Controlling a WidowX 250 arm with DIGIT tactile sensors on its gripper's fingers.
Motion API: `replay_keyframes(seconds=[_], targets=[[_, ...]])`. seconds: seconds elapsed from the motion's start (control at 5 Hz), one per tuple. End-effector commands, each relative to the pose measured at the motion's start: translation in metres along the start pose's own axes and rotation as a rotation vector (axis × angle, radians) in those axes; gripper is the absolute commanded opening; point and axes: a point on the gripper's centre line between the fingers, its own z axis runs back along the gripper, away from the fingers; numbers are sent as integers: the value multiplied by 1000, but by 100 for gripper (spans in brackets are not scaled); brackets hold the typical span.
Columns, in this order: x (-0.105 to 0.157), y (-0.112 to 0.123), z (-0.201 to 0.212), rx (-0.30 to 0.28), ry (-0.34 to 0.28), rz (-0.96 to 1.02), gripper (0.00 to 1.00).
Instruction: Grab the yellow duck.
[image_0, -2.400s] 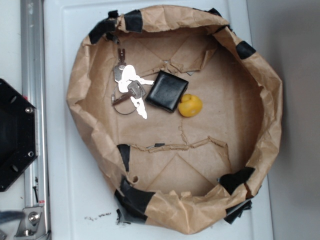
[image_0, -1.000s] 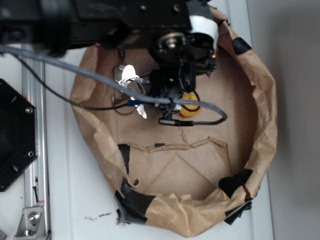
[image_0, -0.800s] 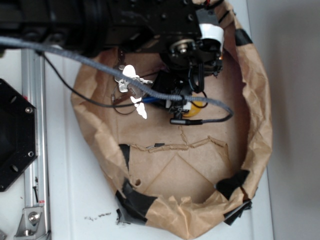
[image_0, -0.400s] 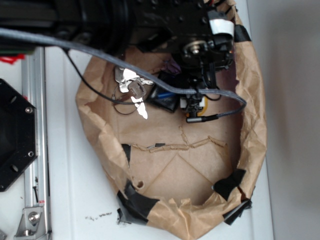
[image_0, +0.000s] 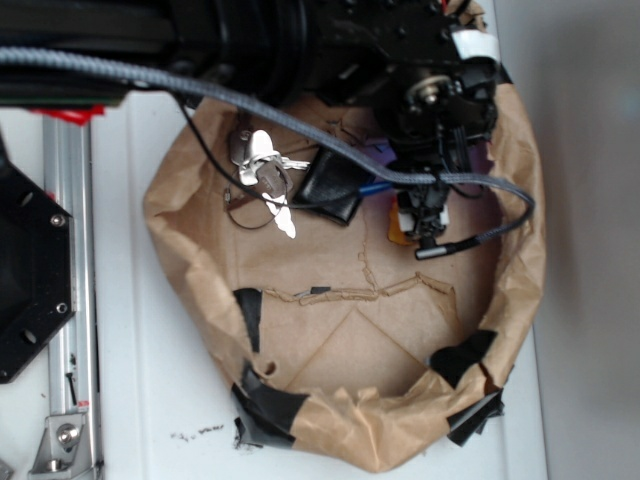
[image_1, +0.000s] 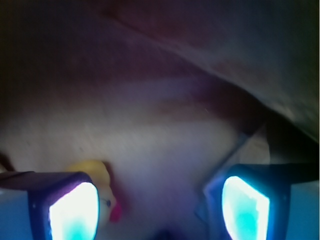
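Duck (image_1: 97, 177) lies beside the left finger of the spread gripper (image_1: 157, 205).

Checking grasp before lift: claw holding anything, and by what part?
Nothing held. Claw is open; the yellow duck sits against one finger, not clamped.

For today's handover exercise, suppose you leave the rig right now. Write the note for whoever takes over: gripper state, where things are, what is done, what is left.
Gripper: open, low inside the brown paper bowl, holding nothing.
Yellow duck: on the paper floor against the inner side of the left-of-frame finger, not centred between the fingers; hardly visible in the exterior view.
Black wallet and keys: further left in the bowl.
Done: gripper brought down to the duck.
Left: probably centre on the duck, close, lift.
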Motion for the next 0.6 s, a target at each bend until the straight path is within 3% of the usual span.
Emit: replay_keyframes(seconds=[0.0, 0.2, 0.4], targets=[[-16, -67, -10, -72, 56, -295, 100], [-24, -86, -14, -45, 84, -388, 100], [-24, -84, -13, -51, 87, -380, 100]])
